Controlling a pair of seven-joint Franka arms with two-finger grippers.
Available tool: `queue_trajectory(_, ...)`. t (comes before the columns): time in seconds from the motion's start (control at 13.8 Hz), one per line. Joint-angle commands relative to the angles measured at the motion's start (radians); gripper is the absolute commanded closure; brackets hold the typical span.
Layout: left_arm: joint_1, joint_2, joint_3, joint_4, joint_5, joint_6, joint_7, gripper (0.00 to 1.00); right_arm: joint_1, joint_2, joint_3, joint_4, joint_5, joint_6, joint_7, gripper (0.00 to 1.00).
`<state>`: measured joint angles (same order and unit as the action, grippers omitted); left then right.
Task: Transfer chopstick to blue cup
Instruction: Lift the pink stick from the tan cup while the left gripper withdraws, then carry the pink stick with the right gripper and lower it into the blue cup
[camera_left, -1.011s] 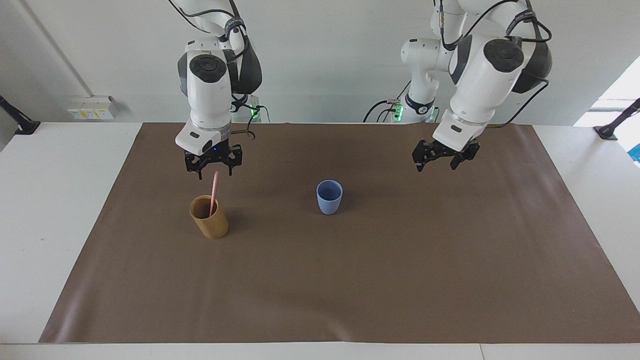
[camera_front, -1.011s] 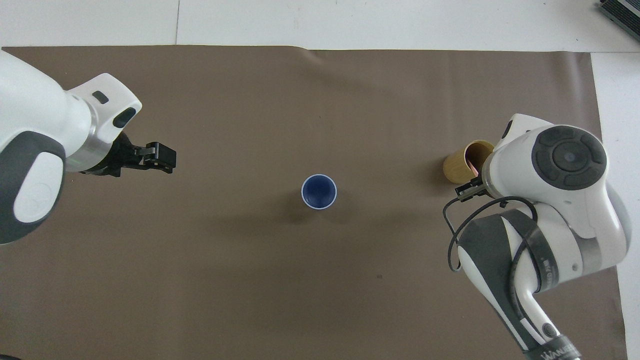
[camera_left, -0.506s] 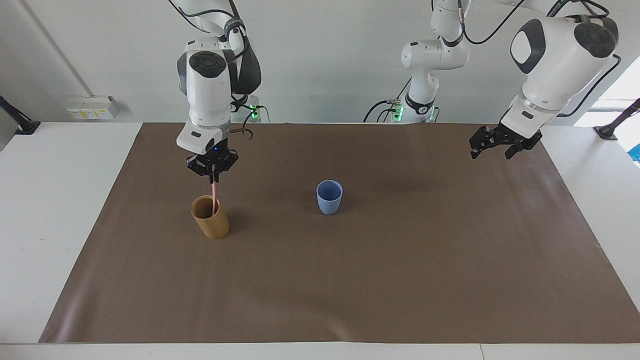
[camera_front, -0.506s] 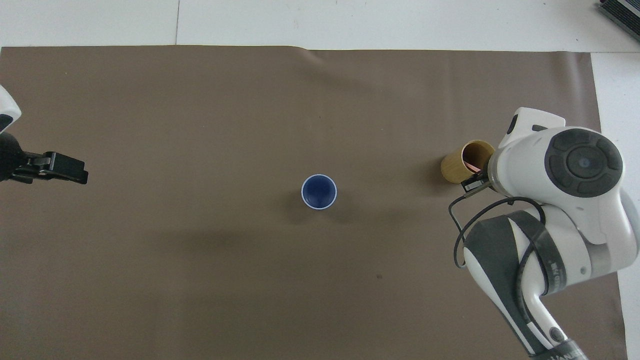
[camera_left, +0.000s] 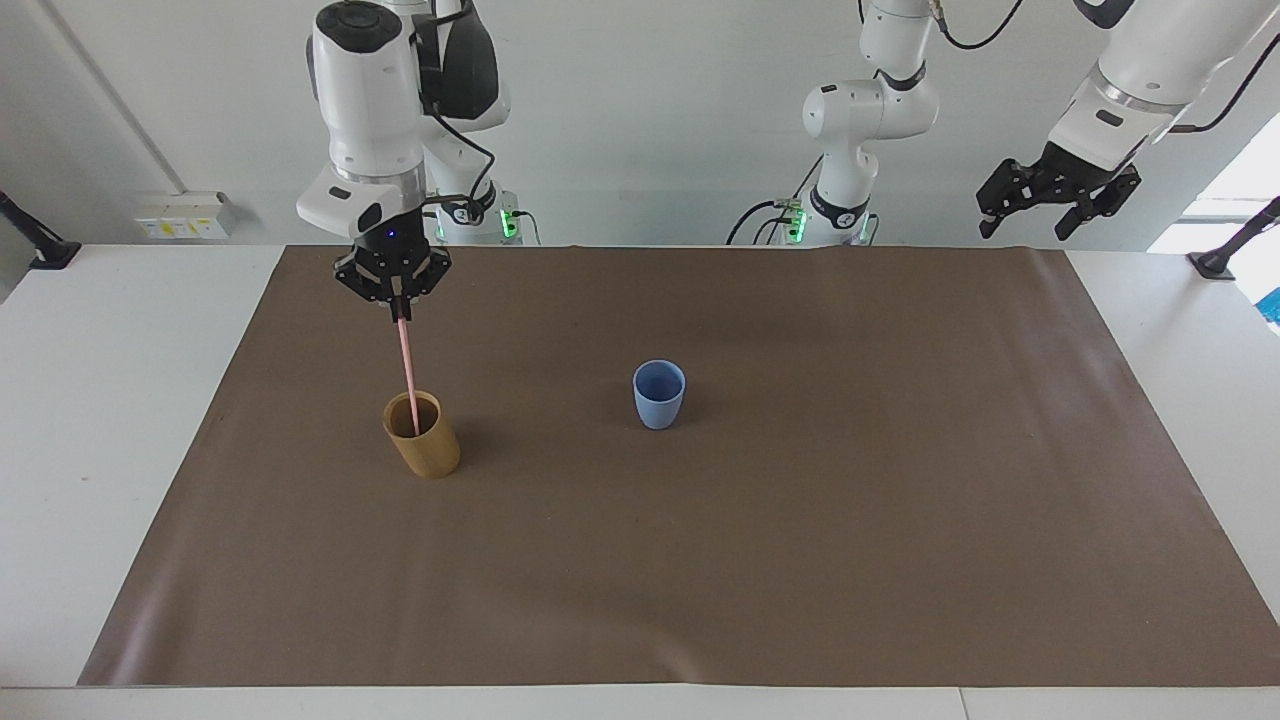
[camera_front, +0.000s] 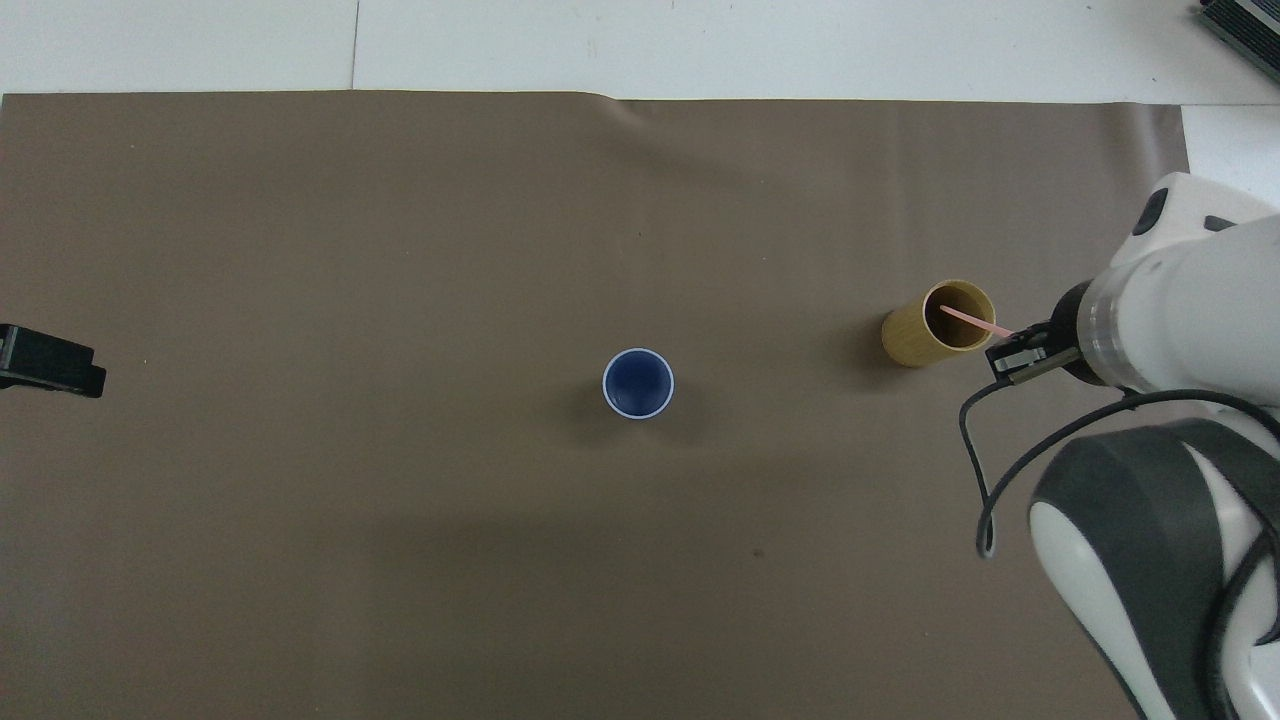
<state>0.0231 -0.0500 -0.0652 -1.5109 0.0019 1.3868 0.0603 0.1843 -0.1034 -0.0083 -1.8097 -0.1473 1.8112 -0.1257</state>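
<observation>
The pale-pink chopstick (camera_left: 407, 370) hangs almost upright from my right gripper (camera_left: 399, 312), which is shut on its top end. Its lower end is still inside the tan-brown holder (camera_left: 421, 435) at the right arm's end of the table. In the overhead view the chopstick (camera_front: 966, 320) slants from the holder's mouth (camera_front: 938, 322) to the right gripper (camera_front: 1012, 352). The light-blue cup (camera_left: 659, 393) stands upright and empty at mid-table, also seen from overhead (camera_front: 638, 382). My left gripper (camera_left: 1026, 222) is open and empty, raised high over the mat's edge at the left arm's end.
A brown mat (camera_left: 700, 560) covers most of the white table. Only the tip of the left gripper (camera_front: 48, 360) shows at the edge of the overhead view. A power socket (camera_left: 180, 213) sits on the wall.
My right gripper closed on the chopstick and lifted it most of the way out of the holder. My left arm swung up and away toward its own end of the table.
</observation>
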Motion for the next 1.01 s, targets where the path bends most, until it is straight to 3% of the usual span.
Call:
queue_trajectory(0.0, 0.006, -0.014, 0.002, 0.006, -0.008, -0.022, -0.002, 0.0, -0.006, 0.01, 0.011, 0.061, 0.07, -0.044, -0.009, 1.0)
queue_trajectory(0.36, 0.012, -0.013, 0.002, 0.015, -0.052, -0.003, -0.022, 0.0, 0.027, 0.025, 0.063, 0.104, 0.187, -0.055, 0.3, 1.0)
queue_trajectory(0.51, 0.015, -0.016, 0.008, 0.012, -0.068, -0.002, -0.019, 0.0, 0.03, 0.031, 0.077, 0.124, 0.29, -0.073, 0.438, 1.0)
queue_trajectory(0.79, 0.008, -0.016, 0.002, 0.014, -0.065, -0.009, -0.014, 0.0, 0.177, 0.149, 0.1, 0.269, 0.304, -0.105, 0.803, 1.0)
queue_trajectory(0.94, 0.006, -0.016, 0.001, 0.014, -0.065, -0.009, -0.014, 0.0, 0.236, 0.178, 0.103, 0.279, 0.325, -0.096, 0.897, 1.0)
